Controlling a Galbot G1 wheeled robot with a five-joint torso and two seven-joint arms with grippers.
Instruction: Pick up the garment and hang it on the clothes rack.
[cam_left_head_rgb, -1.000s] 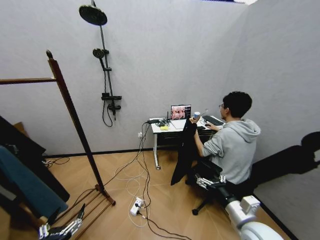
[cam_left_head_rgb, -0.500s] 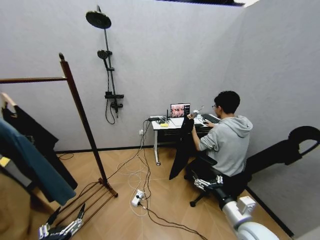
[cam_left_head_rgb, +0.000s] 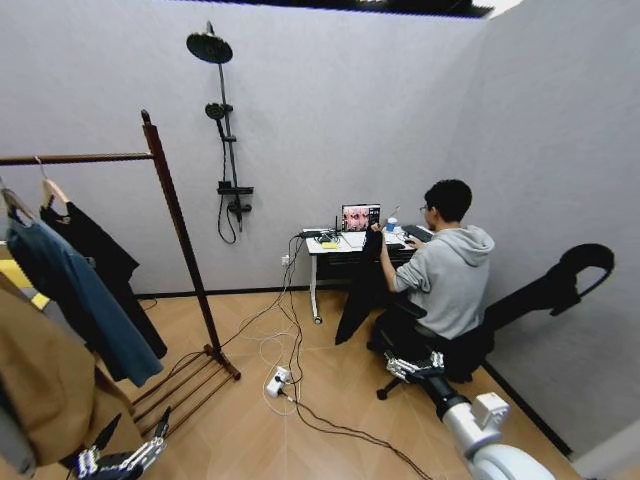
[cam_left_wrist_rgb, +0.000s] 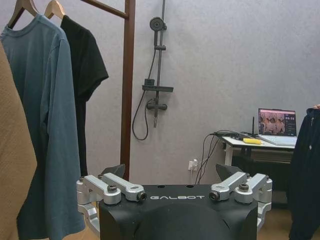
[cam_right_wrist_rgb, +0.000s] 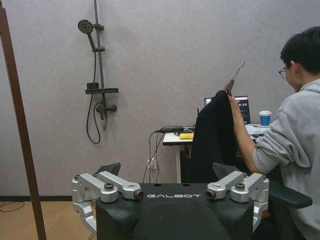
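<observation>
So the black top (cam_left_head_rgb: 362, 285) isn't with the robot at all right now — a person in a grey hoodie (cam_left_head_rgb: 447, 280) sits by the desk (cam_left_head_rgb: 340, 248) across the room, holding it up by its hanger, and it hangs down beside the desk. The rack (cam_left_head_rgb: 176, 235) stands off to the robot's left with a blue shirt (cam_left_head_rgb: 80, 300), a black tee (cam_left_head_rgb: 105, 262) and a tan coat (cam_left_head_rgb: 45, 385) on it.

Both arms hang low: the left gripper (cam_left_head_rgb: 125, 455) near the rack's foot, the right gripper (cam_left_head_rgb: 415, 368) on the side toward the chair, each with its fingers spread wide and nothing between them.

What worries me — there's a tangle of cables (cam_left_head_rgb: 285, 375) and a power strip (cam_left_head_rgb: 273, 384) on the floor between the robot and the top, so driving over could snag them. Thin cloth can also slide off the hanger if it's pinched badly, and the rack is crowded.
</observation>
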